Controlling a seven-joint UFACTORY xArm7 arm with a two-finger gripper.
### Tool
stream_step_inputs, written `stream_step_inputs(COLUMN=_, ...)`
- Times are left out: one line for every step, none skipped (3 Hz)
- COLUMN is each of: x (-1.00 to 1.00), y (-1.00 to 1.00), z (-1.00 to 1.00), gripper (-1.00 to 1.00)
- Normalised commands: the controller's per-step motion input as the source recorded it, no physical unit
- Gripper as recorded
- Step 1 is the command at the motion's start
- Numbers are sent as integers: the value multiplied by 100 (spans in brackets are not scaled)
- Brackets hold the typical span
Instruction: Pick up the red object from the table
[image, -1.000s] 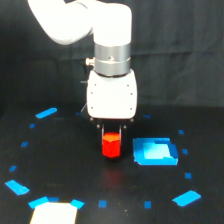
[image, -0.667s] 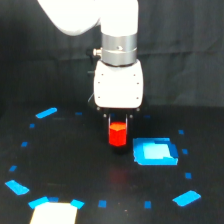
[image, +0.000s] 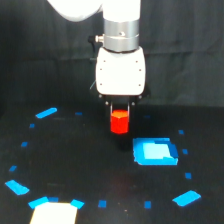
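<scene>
The red block (image: 119, 122) is held clamped between the fingers (image: 120, 111) clear above the black surface (image: 75, 165), beside the blue square (image: 155, 152) — the lift step is judged in hand — and only a steady raise is called for.

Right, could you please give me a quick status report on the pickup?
Gripper shut on the red object. Object lifted clear of the table. Blue square piece off to the exterior view's right, not in the way.
</scene>
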Motion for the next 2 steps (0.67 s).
stream_step_inputs(x=26, y=-46, z=100, gripper=-86)
stream_step_inputs(x=55, y=39, z=100, gripper=-100)
